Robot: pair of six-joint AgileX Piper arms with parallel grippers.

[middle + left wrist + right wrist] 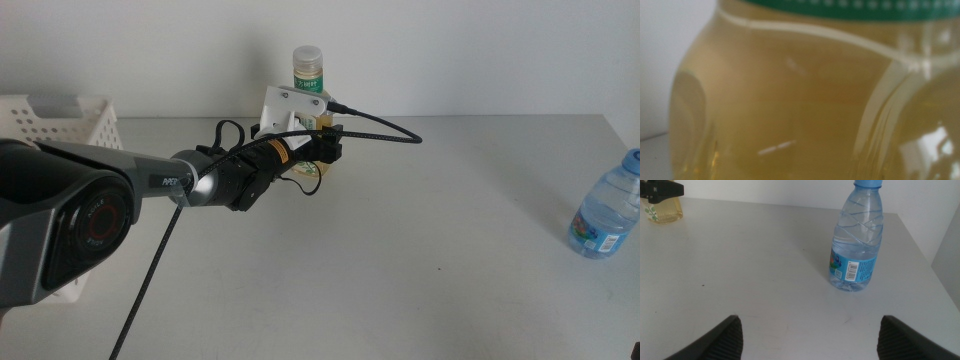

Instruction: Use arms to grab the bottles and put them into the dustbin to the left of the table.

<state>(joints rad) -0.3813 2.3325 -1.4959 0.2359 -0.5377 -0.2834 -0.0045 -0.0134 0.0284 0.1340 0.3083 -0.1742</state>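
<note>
The tea bottle (309,72), yellow with a green-white label and pale cap, stands at the back middle of the table (430,270). My left arm reaches in from the left, and its gripper (322,146) is at the bottle's lower body. In the left wrist view the tea bottle (800,100) fills the picture, very close. The water bottle (605,208) stands upright at the table's right edge. It also shows in the right wrist view (856,240), a short way ahead of my open, empty right gripper (807,340). The red can is out of view.
The white perforated dustbin (62,122) stands at the far left, behind my left arm. A thick black cable (385,130) loops from the left wrist towards the right. A white wall runs behind the table.
</note>
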